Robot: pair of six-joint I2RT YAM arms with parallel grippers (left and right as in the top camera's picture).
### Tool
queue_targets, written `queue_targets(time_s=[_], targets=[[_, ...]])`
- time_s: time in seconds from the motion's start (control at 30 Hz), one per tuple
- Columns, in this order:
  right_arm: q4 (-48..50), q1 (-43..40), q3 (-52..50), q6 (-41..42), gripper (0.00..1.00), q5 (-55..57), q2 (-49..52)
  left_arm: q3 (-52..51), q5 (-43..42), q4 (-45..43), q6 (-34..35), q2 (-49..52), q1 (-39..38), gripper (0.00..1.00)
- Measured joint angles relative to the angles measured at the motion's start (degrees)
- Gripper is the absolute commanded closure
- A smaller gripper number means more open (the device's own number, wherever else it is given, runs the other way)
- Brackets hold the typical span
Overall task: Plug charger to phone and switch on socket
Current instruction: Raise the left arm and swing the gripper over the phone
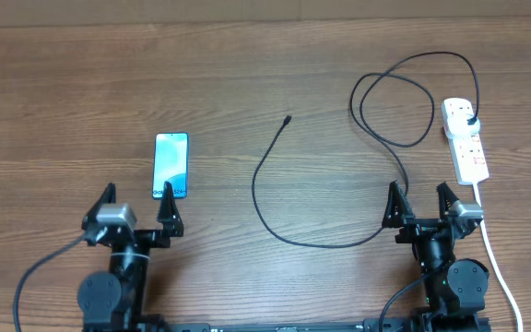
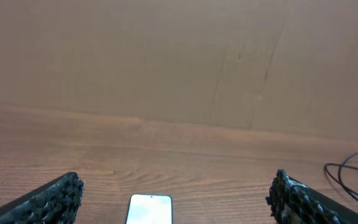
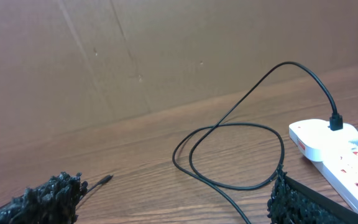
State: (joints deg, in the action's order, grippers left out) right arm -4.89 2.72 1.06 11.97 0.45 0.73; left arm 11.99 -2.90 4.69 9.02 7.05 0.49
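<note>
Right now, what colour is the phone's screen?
Light blue; the slim rectangular phone shows best overhead.

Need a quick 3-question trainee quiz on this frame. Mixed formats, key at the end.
1. True or false: the charger already has its connector tip in the phone.
2. Which is nearer the socket: A) left hand, B) right hand?
3. Where is the charger's black plug?
Key: 1 false, the tip lies well apart from the phone; 2 B; 3 in the socket's far-end outlet.
</note>
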Motion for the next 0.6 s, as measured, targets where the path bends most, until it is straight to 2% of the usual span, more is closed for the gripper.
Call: queue_targets(time_s=[0.2, 0.6], targets=[[-0.2, 0.0, 0.0, 0.0, 0.00, 0.0, 0.0, 9.8, -1.4, 2.9, -1.9, 12.8, 0.0, 0.00], [-0.2, 0.0, 0.0, 0.0, 0.00, 0.0, 0.0, 38.2, -1.9, 24.4, -3.4, 40.4, 0.0, 0.00]])
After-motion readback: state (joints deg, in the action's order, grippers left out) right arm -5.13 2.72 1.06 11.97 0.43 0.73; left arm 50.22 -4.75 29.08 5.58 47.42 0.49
